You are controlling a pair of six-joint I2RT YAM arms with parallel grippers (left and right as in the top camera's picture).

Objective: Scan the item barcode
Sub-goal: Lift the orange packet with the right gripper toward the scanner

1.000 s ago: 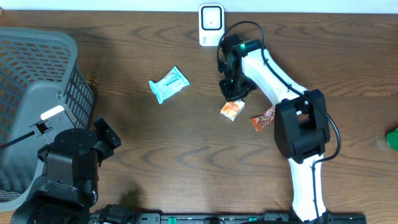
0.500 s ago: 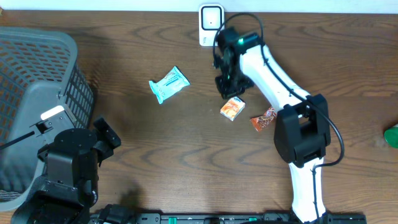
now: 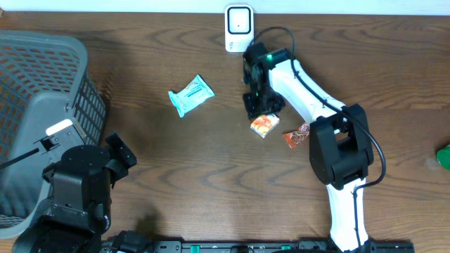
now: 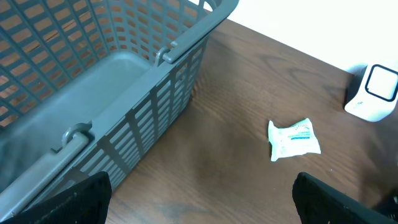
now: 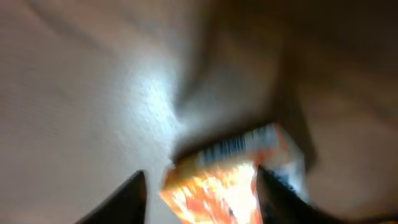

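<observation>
**Right gripper standing over the orange packet, below the scanner**

From overhead, my right gripper [image 3: 259, 107] is hanging over the brown table [image 3: 176, 161], just below the white scanner [image 3: 239, 28] that is standing at the far edge. The orange packet [image 3: 264, 125] is lying on the wood right beside my right fingertips, on the near side. A second, red-orange packet [image 3: 297, 135] is lying near it to the right, and a teal packet [image 3: 191, 95] is lying well apart to the left. My left arm [image 3: 81, 186] is sitting at the near left corner, next to the grey basket [image 3: 42, 84].

Through the left wrist camera, my left gripper [image 4: 202, 202] is standing spread wide with nothing between its fingers. The basket is filling the left of the view, the teal packet is lying flat on the table beyond, and the scanner is showing at the right edge.

The right wrist view is badly blurred. My right fingers [image 5: 127, 199] are standing apart, and the orange packet is lying between and beyond them, with a gap showing beside the left finger. A dark striped band [image 5: 233, 148] is running along its far edge.
</observation>
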